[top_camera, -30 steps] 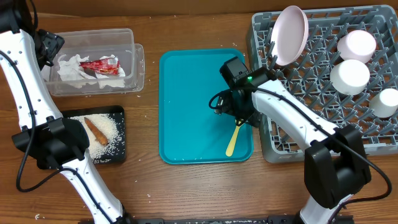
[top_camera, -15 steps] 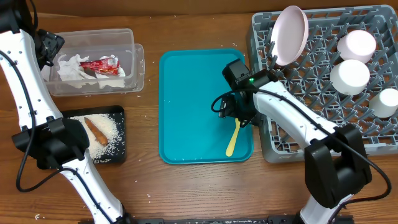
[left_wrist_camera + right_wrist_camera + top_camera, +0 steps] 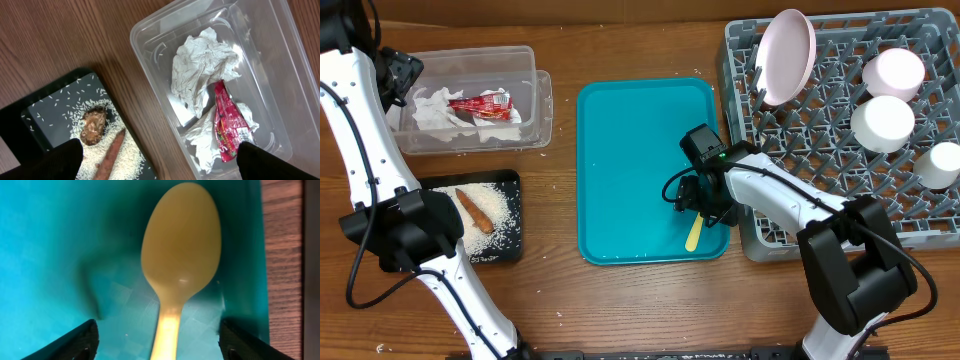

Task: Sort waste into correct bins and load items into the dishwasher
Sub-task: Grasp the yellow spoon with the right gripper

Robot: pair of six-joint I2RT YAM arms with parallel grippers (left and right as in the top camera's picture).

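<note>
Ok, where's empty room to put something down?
The teal plastic tray is bare left of the pale yellow spoon; so is wood between it and the clear plastic tub. The grey pegged rack's right end is crowded with bowls.

No text can be read with certainty. White printing is seen on the red wrapper point(image 3: 227, 125) lying in the clear tub point(image 3: 265, 60), but its letters cannot be made out. The small white specks near the edge of the black tray point(image 3: 510, 256) are loose rice grains.
</note>
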